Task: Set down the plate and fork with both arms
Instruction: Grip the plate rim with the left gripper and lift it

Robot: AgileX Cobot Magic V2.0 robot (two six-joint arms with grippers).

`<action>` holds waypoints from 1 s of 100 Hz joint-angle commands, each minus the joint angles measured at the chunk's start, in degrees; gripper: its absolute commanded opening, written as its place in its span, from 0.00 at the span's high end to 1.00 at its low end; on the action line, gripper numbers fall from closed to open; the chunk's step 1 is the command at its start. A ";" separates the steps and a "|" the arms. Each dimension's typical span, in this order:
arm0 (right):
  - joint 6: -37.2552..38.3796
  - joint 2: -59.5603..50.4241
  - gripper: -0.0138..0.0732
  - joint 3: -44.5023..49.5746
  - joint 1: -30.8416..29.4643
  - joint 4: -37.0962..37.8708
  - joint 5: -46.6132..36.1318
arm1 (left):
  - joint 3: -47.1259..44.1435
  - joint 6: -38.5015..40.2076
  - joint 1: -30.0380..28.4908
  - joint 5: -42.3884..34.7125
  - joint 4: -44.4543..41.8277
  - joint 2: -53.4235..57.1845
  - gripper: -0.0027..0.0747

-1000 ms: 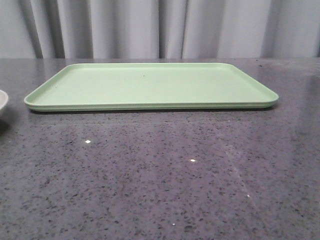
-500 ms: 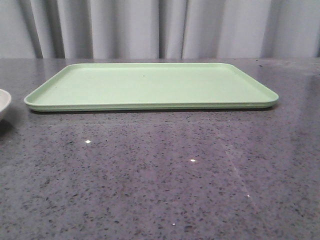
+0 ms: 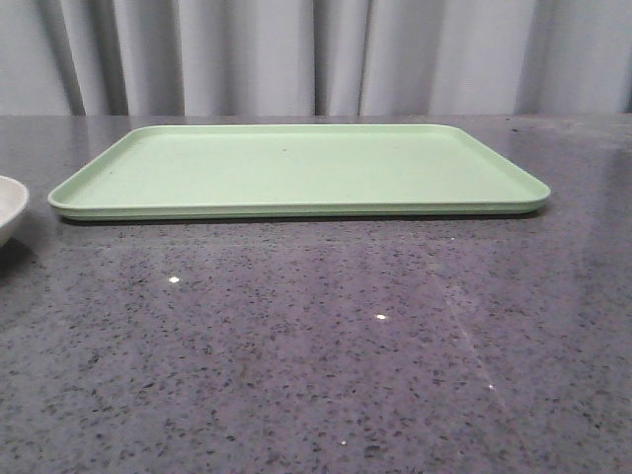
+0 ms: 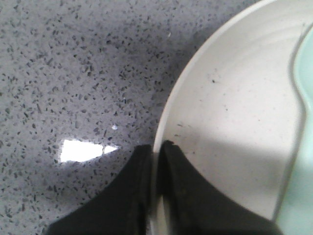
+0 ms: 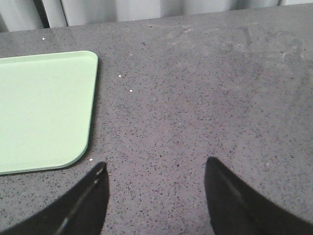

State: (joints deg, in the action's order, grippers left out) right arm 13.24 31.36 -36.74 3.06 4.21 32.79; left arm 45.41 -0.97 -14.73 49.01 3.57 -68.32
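The plate (image 3: 8, 207), round and off-white with faint dark specks, shows only as a sliver at the nine o'clock edge of the front view, just beside the near left corner of the light-green tray (image 3: 296, 168) but apart from it. The tray lies flat on the grey speckled surface (image 3: 326, 346), and pale curtains (image 3: 316, 54) hang behind. In the left wrist view the plate (image 4: 234, 122) fills the side from one to five o'clock, its raised rim curving down to the left tool (image 4: 155, 149) at six o'clock. That tool's two dark fingers (image 4: 178, 191) are pressed nearly together with the plate's rim pinched between them, one finger inside the plate and the other outside over the surface (image 4: 73, 73). A pale green shape (image 4: 303, 147) shows at the three o'clock edge of this view; whether it lies in the plate or beyond it cannot be told. In the right wrist view the right tool (image 5: 155, 169) is spread wide, its dark fingers (image 5: 230, 200) at seven and five o'clock, with nothing between them but bare surface (image 5: 195, 98). A rounded corner of the tray (image 5: 44, 112) sits at nine o'clock there, near that tool but not touching it. The fork is in none of the views.
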 commanded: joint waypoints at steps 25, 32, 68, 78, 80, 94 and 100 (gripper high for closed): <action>-0.01 0.66 0.33 -2.01 0.29 0.50 -4.49 | 3.36 -0.17 -0.12 2.21 -1.07 4.16 0.99; -0.01 0.66 0.33 -2.01 0.29 0.50 -4.49 | 4.02 -0.17 -0.12 1.97 -0.90 6.05 0.99; -0.01 0.66 0.33 -1.96 0.31 0.50 -4.49 | 11.19 -2.72 -3.30 2.02 13.80 9.46 0.99; -0.01 0.66 0.33 -1.96 0.31 0.50 -4.49 | 12.67 -3.92 -2.76 1.22 16.75 9.33 0.99; -0.01 0.66 0.33 -1.96 0.31 0.50 -4.49 | 12.81 -3.92 -2.56 0.81 16.86 9.20 0.99; -0.01 0.66 0.33 -1.96 0.31 0.50 -4.49 | 14.42 -3.92 -0.23 -0.71 19.62 6.84 0.99; -0.01 0.66 0.33 -1.90 0.31 0.50 -4.49 | 14.95 -3.92 1.83 -1.43 19.99 5.27 0.99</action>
State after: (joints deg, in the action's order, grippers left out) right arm 13.24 31.36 -36.74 3.06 4.21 32.79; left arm 57.64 -4.99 -15.49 52.06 19.95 -61.91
